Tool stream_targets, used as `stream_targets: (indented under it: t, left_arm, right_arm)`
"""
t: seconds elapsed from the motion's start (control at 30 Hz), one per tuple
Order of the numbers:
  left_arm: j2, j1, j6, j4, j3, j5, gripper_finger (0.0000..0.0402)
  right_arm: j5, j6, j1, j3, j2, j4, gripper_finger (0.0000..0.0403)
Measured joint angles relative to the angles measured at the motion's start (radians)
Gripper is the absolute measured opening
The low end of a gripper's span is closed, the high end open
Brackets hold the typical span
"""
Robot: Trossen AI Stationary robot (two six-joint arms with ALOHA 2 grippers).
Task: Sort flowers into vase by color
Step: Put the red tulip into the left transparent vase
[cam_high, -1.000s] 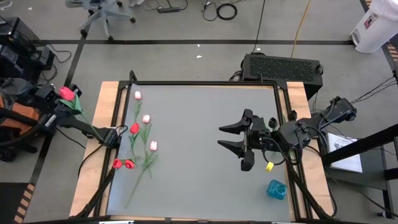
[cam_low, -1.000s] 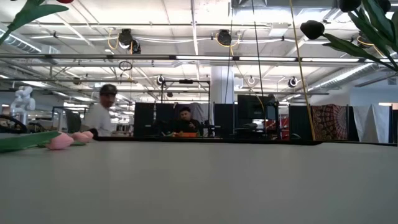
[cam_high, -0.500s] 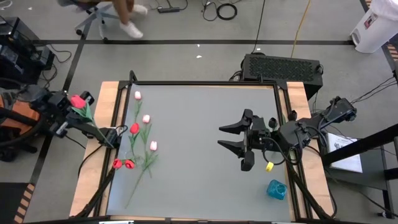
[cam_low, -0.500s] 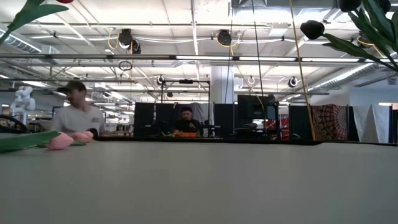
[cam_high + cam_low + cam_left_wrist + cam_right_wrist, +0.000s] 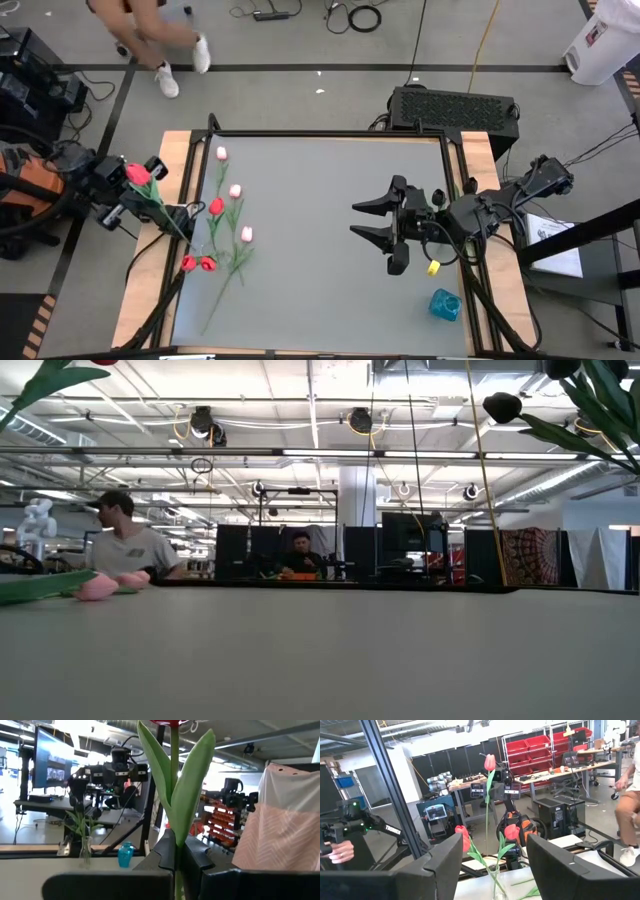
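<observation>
High view: at left frame edge, a red-headed artificial tulip on a green stem (image 5: 139, 176) is clamped in the left gripper (image 5: 130, 195); pink and red tulips (image 5: 229, 215) are seen lying left on the grey table (image 5: 320, 250).
Right gripper (image 5: 375, 217) is part open, empty, right of centre.
Left wrist view: the stem is pinched between dark fingers (image 5: 200, 862).

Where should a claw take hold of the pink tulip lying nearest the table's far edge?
On the pink tulip, grip the thin stem just below the head, coming straight down and closing across it: it lies flat on the table, and lower down the other stems crowd it. The left claw holds a red tulip.
</observation>
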Motion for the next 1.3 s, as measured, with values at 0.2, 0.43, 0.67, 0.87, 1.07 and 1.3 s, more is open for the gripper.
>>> stream_targets:
  t: [0.2,0.43,0.67,0.87,1.07,1.3]
  left_arm:
    - [0.0,0.0,-0.005,0.039,-0.052,0.0,0.0011]
    - [0.0,0.0,-0.02,0.054,-0.114,0.0,0.0011]
    - [0.0,0.0,0.006,0.055,-0.126,-0.002,0.0011]
    - [0.0,0.0,0.028,0.059,-0.126,-0.028,0.0011]
    - [0.0,0.0,0.03,0.073,-0.126,-0.045,0.0011]
    - [0.0,0.0,0.032,-0.003,-0.126,-0.055,0.0011]
  right_arm:
    - [0.0,0.0,0.0,0.0,0.0,0.0,0.021]
    - [0.0,0.0,0.0,0.0,0.0,0.0,0.021]
    - [0.0,0.0,0.0,0.0,0.0,0.0,0.021]
    - [0.0,0.0,0.0,0.0,0.0,0.0,0.021]
    - [0.0,0.0,0.0,0.0,0.0,0.0,0.021]
    - [0.0,0.0,0.0,0.0,0.0,0.0,0.021]
